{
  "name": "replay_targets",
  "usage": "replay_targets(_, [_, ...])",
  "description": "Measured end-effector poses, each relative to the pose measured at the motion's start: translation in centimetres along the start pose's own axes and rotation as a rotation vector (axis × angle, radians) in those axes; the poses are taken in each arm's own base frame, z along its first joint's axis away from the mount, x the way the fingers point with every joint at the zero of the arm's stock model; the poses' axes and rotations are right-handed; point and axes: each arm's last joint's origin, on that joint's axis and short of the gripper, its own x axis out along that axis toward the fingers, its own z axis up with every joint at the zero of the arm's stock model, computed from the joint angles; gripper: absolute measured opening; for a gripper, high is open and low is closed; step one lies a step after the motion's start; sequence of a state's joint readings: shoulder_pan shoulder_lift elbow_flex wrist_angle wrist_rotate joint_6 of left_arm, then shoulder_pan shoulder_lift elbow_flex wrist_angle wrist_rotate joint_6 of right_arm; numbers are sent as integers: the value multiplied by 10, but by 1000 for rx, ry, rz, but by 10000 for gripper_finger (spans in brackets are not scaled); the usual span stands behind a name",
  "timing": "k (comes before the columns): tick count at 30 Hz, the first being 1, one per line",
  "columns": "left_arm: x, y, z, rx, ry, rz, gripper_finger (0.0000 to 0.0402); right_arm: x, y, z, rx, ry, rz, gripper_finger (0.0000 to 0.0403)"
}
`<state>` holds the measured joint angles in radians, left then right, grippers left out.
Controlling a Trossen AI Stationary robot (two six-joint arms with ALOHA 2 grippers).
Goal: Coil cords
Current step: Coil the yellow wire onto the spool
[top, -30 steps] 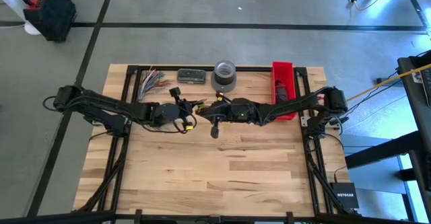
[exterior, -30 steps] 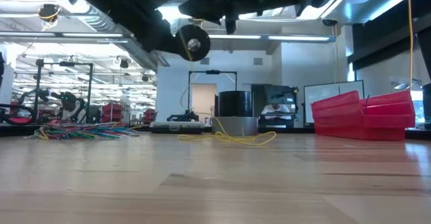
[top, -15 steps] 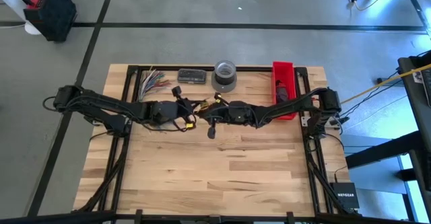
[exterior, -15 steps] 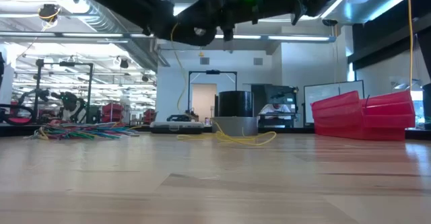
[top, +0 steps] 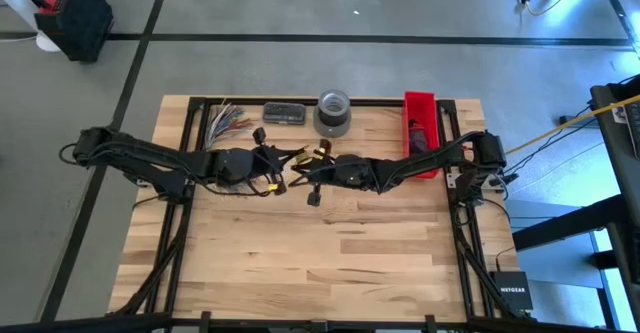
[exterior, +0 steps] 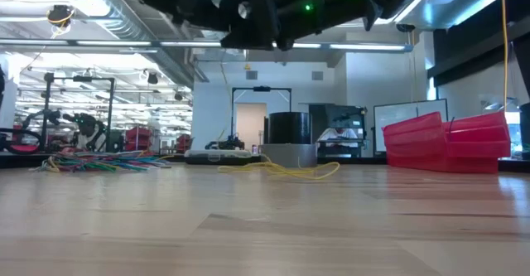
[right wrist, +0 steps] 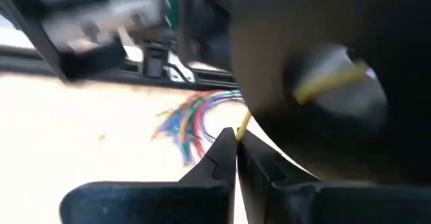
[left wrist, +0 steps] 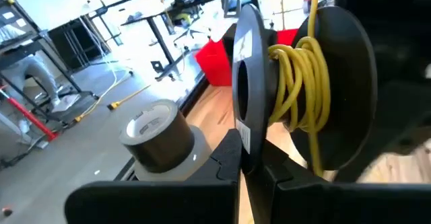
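- A yellow cord [left wrist: 294, 83] is sitting wound in several loops around the hub of a black spool [left wrist: 283, 96], between its two discs; one strand is running straight up out of the coil and another is hanging down past the disc's edge.
- The spool is standing on edge in the left wrist view, its discs upright and its axis lying roughly level.
- More of the yellow cord [exterior: 286, 169] is lying in loose loops on the table [top: 330, 263], stretching sideways in front of the grey tape roll [top: 333, 112].
- The multicoloured cords [top: 227, 119] are lying fanned out at the table's far left corner, well apart from the spool.
- The left gripper [left wrist: 246, 167] is clamping the rim of the spool's nearer disc.
- The right gripper [right wrist: 235, 143] is pinching a yellow strand between closed fingertips, just beside the spool, above the table's middle.
- A red bin [top: 421, 131] is sitting at the far right.
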<state>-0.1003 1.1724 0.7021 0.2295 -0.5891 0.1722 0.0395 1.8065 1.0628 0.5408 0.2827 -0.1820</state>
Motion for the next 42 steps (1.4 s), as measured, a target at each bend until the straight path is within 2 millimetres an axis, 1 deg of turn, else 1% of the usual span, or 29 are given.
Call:
replay_targets(3, [-12, 1, 2, 17, 12, -33, 0, -1, -2, -3, -86, 50, -64, 9])
replay_targets(6, [-20, 5, 0, 31, 51, -42, 0, -5, -5, -1, -162, 97, -144, 10])
replay_targets(10, [-27, 10, -1, 22, 78, -44, 0, -10, -8, 5, -158, 108, -159, 10])
replay_targets(14, [-27, 10, -2, 32, 82, -47, 0, -11, -6, 5, -121, 106, -135, 12])
replay_targets(16, [-27, 9, -2, 35, 84, -49, 0, -11, -3, 3, -100, 113, -126, 20])
replay_targets(20, [-28, 10, 1, 25, 68, -50, 0, -14, 0, -2, -121, 169, -142, 58])
replay_targets(25, [-27, 10, 0, 30, 76, -47, 0, -31, -2, 10, -175, 222, -162, 119])
replay_targets(28, [-27, 10, 0, 36, 77, -48, 0, -35, -7, 11, -168, 254, -145, 142])
replay_targets(30, [-27, 10, -1, 39, 80, -47, 0, -34, -12, 10, -153, 248, -99, 149])
replay_targets(32, [-27, 10, -1, 37, 79, -44, 0, -26, -18, 3, -117, 201, 4, 151])
replay_targets(34, [-27, 10, 0, 33, 73, -44, 0, -18, -21, -14, -67, 148, 124, 149])
replay_targets(36, [-27, 10, 0, 28, 67, -44, 0, -9, -24, -29, 0, 62, 199, 145])
replay_targets(37, [-27, 10, 1, 29, 66, -44, 0, -5, -25, -35, 30, 14, 218, 142])
replay_targets(39, [-27, 10, 2, 23, 57, -42, 0, 5, -23, -39, 75, -90, 226, 137])
replay_targets(41, [-27, 10, 1, 29, 59, -42, 0, 16, -19, -45, 91, -119, 213, 133])
replay_targets(42, [-27, 10, 1, 34, 56, -41, 0, 22, -17, -49, 90, -100, 200, 131])
